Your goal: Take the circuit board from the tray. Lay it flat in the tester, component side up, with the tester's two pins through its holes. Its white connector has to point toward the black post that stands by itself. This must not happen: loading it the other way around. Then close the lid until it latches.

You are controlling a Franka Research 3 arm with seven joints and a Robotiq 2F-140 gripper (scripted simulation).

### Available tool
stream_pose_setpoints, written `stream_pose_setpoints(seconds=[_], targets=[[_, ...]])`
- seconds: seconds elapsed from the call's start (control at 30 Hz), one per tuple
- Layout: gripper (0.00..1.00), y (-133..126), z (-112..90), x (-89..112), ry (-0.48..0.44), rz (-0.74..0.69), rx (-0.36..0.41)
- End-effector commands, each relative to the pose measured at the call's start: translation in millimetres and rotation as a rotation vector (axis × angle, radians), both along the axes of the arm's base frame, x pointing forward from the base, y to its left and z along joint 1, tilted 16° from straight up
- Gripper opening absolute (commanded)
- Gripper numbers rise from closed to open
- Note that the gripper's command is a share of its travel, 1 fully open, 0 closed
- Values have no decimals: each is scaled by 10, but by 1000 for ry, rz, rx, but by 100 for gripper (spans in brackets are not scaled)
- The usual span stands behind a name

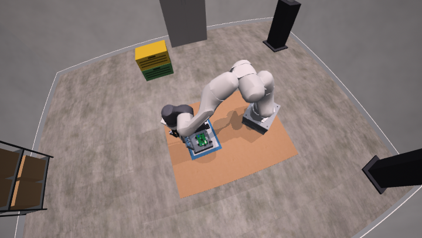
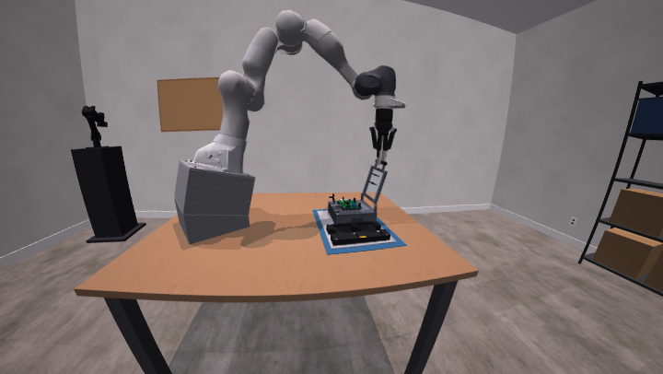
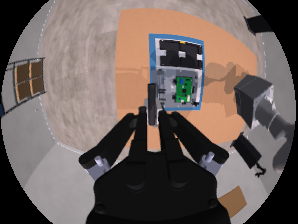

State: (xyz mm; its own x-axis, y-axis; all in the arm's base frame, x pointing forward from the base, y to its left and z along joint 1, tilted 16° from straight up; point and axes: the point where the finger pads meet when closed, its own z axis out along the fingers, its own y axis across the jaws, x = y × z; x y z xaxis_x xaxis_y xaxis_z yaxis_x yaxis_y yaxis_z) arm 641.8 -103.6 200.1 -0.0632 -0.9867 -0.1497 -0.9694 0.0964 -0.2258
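Gripper (image 2: 381,160) pinches raised lid (image 2: 374,184) top edge. Board (image 2: 346,203) lies in tester (image 2: 349,215); tray (image 2: 357,233) in front, on mat (image 2: 399,242). Table (image 2: 260,274) bears arm base (image 2: 211,204).

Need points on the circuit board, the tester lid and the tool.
circuit board (image 2: 345,203), exterior view, green top face.
tester lid (image 2: 374,183), exterior view, middle of raised frame.
tool (image 2: 381,160), exterior view, fingertips shut on lid's top edge.

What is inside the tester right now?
The green circuit board lies in the tester, component side up. The lid stands open, its top edge held by the end effector. The pins and the connector's direction are too small to make out.
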Motion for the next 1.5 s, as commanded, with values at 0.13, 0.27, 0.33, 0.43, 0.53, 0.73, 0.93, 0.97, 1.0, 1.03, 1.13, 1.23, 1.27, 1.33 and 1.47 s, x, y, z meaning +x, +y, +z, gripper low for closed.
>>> stream_pose_setpoints(seconds=[0.13,0.27,0.33,0.43,0.53,0.73,0.93,0.97,1.0,1.03,1.13,1.23,1.27,1.33,1.47], targets=[[0,7,-18,-39,4,2,0],[0,8,-18,-50,4,2,0],[0,9,-18,-54,4,2,0],[0,9,-18,-67,4,2,0],[0,11,-18,-82,4,2,0],[0,13,-18,-116,4,2,0],[0,15,-19,-143,4,2,0],[0,15,-19,-150,4,2,0],[0,16,-20,-157,4,2,0],[0,17,-20,-164,4,2,0],[0,19,-22,-187,4,2,0],[0,21,-24,-212,4,2,0],[0,22,-25,-221,4,2,0],[0,23,-27,-239,4,2,0],[0,25,-28,-257,4,2,0]])
